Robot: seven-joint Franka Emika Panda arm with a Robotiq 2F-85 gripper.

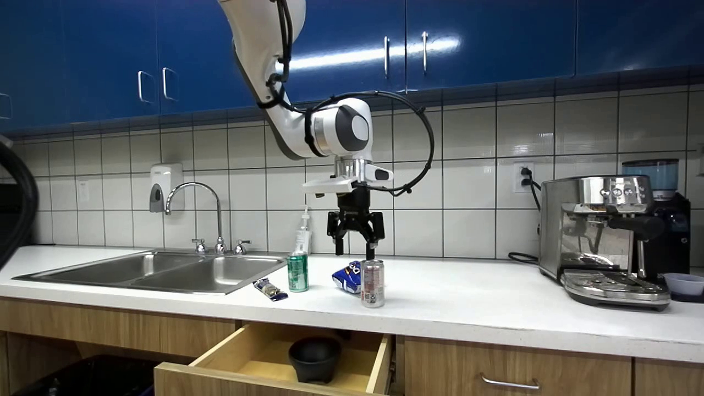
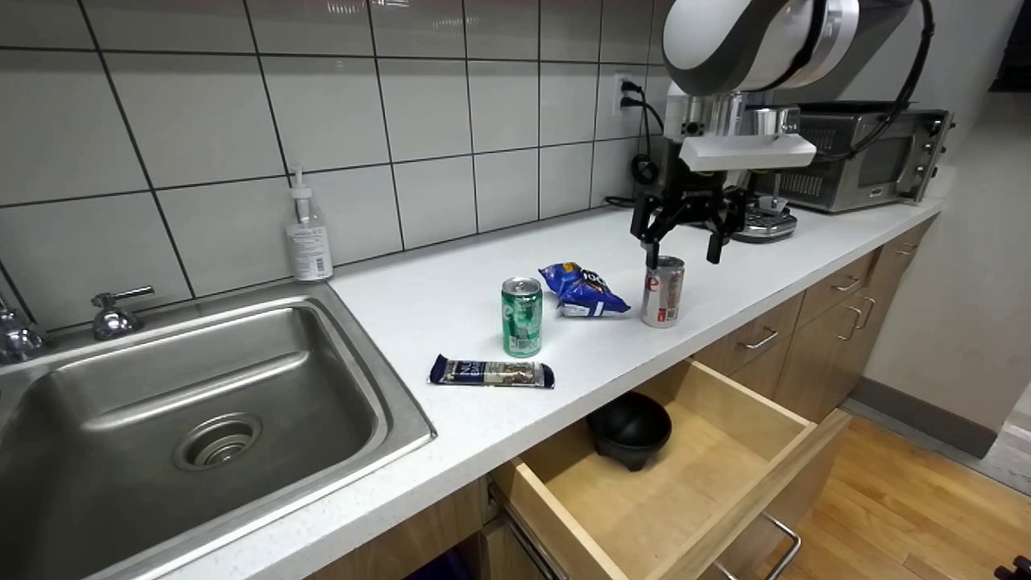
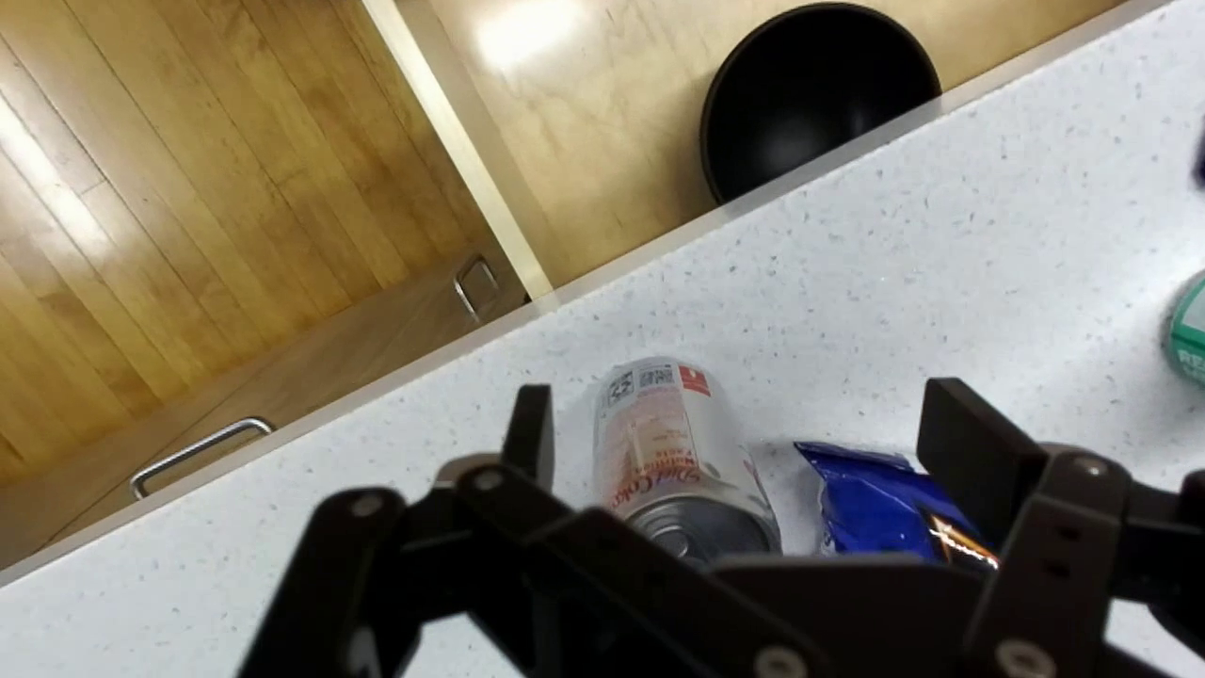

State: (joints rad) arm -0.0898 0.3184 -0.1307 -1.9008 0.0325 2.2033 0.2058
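Observation:
My gripper (image 1: 355, 253) is open and empty, pointing down above the counter; it also shows in the wrist view (image 3: 739, 428) and an exterior view (image 2: 683, 251). Nearest below it is a silver Diet Coke can (image 1: 373, 286), upright on the counter, lying between the fingers in the wrist view (image 3: 659, 443). A crumpled blue snack bag (image 2: 581, 290) lies beside the can, partly hidden behind a finger in the wrist view (image 3: 885, 508). A green can (image 2: 522, 318) stands upright nearby. A wrapped bar (image 2: 491, 373) lies flat near the sink.
An open wooden drawer (image 2: 725, 483) below the counter holds a black bowl (image 2: 632, 427). A steel sink (image 1: 181, 269) with a faucet (image 1: 220, 220) is set into the counter. A soap bottle (image 2: 308, 238) stands by the wall. An espresso machine (image 1: 605, 236) stands farther along the counter.

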